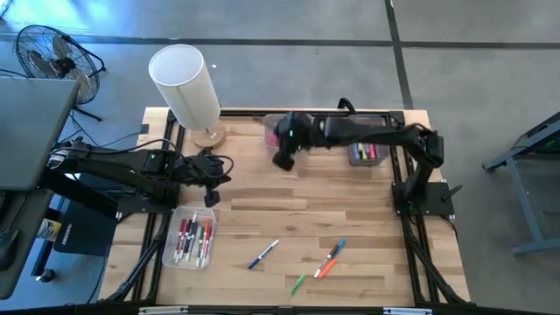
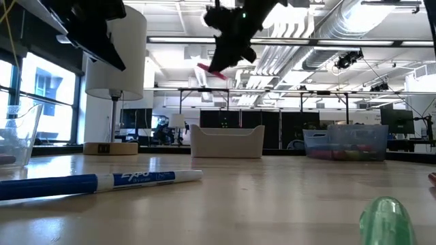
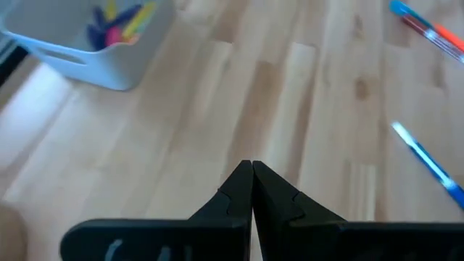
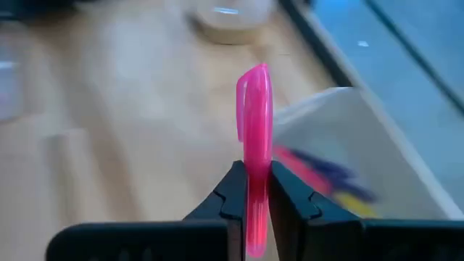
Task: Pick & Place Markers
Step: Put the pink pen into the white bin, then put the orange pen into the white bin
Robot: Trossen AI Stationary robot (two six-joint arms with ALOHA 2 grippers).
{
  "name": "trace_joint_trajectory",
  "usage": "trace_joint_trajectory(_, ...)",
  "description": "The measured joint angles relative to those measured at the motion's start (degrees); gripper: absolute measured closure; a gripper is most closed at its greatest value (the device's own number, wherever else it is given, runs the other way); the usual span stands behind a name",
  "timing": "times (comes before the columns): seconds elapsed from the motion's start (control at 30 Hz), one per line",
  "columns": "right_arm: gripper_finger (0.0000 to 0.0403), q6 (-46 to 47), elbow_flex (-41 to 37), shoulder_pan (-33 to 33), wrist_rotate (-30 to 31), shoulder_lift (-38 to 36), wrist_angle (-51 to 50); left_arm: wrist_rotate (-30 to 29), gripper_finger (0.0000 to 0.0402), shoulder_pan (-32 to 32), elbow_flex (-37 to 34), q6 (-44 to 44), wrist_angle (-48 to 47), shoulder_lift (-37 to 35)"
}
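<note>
Above the table's far side, your right gripper holds a pink marker — fingers clamped on its barrel — beside the far bin. Your left gripper waits shut, at the left.

1. A pink marker stands pinched between dark fingers, raised above the table's far side.
2. Blue, green and orange-red markers lie loose near the front edge.
3. More markers fill a clear bin.
</note>
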Motion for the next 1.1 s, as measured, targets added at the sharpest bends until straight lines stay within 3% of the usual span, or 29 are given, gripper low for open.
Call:
trace_joint_trajectory(0.23,0.0377,-5.43,2.14,-11.69,-2.30,1.94,0.58,-5.19,0.0401,0.01,0.00,-4.09,1.42,0.00)
trace_joint_trajectory(0.43,0.0377,-6.92,1.88,-18.20,-6.20,8.12,-5.41,-8.98,0.0401,0.00,0.00,-7.88,1.43,0.00)
trace_joint_trajectory(0.63,0.0370,-9.86,1.86,-19.34,-7.21,13.74,-7.56,-9.99,0.0401,0.00,0.00,-8.31,1.49,0.00)
trace_joint_trajectory(1.1,0.0325,-10.43,2.01,-19.20,-10.28,15.03,-7.14,-9.94,0.0401,-0.04,0.00,-11.40,1.13,0.00)
